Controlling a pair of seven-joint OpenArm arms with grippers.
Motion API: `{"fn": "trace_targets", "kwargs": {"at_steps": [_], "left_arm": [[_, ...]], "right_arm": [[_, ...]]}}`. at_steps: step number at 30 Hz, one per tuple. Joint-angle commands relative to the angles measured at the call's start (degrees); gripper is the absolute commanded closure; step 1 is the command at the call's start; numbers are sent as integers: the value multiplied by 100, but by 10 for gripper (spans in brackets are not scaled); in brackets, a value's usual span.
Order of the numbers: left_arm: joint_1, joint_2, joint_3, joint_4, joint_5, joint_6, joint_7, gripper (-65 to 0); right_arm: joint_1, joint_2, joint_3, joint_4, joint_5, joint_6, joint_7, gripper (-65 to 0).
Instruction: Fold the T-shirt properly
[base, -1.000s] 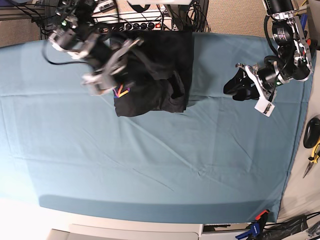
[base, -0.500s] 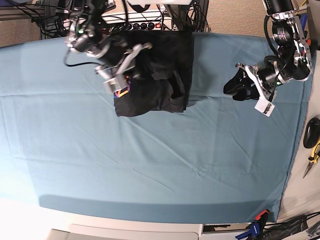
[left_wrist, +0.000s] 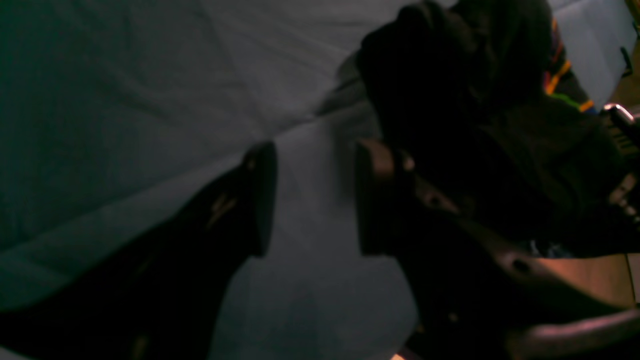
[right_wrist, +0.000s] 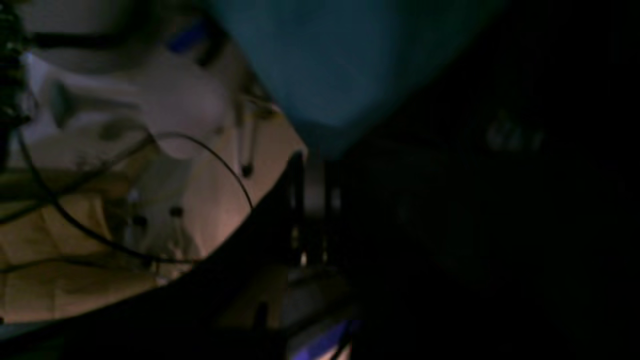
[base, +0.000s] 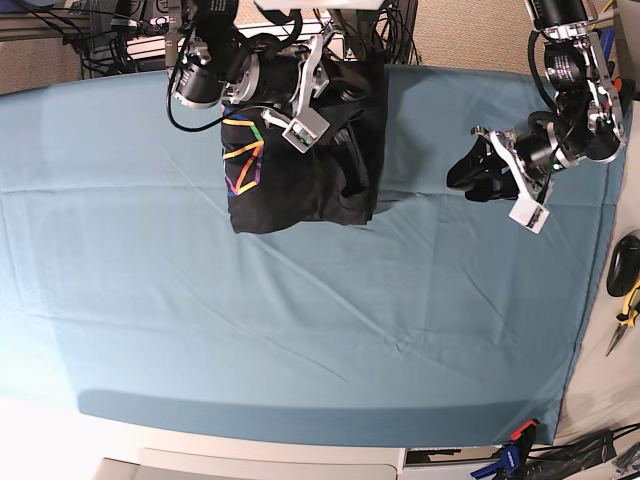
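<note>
- Teal table cover spans the table.
- Right gripper, jaws together, sits over the T-shirt at the far edge.
- Left gripper hangs apart, empty, near the right edge.
- Only the base view shows the whole rainbow print; the shirt's length runs far-to-near.

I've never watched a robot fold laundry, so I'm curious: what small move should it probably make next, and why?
Probably the right gripper should open, then go down and close on the T-shirt. Its jaws are shut above the far part of the shirt, which already lies folded into a compact bundle with the rainbow print showing. The left gripper waits open above the teal cover, empty.
</note>
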Motion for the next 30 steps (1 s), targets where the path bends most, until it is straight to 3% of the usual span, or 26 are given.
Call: {"fn": "trace_targets", "kwargs": {"at_steps": [1,6,9,11,12,13,16,18,22,30], "left_arm": [[-57,-66,-22,94,-120,-30,-131,-258],[-57,-66,-22,94,-90,-30,-129,-258],[-55,-66,-22,94,-61,-30,-129,-258],[-57,-66,-22,94,-61,-30,-129,-258],[-55,-63,-22,94,-61,-30,-129,-258],[-55,-66,-22,94,-61,-30,-129,-258],[-57,-66,-22,94,-61,-30,-129,-258],[-50,-66,-22,94,-57,-30,-127,-258],[-39,-66,-22,90,-52,-30,-127,-258],[-39,-63,-22,83,72,-30,-129,-258]], "right_arm": [[31,-2,-7,157,151,69,103,0],[258,-4,420,295,-448,69,595,-11],[551,-2,1040,295,-1241,69,1386,-245],[800,-2,1576,286,-1652,69,1840,-291],[944,0,1843,238,-1740,-160,1941,-291],[1093,22,2090,103,-1742,-389,1974,-291],[1526,181,2518,-824,-1353,-673,1740,-291],[1818,273,2575,-1609,-968,-728,1397,-293],[2243,315,2573,-2693,-417,-741,1084,-395],[2422,315,2422,-2892,-138,-769,796,-395]]}}
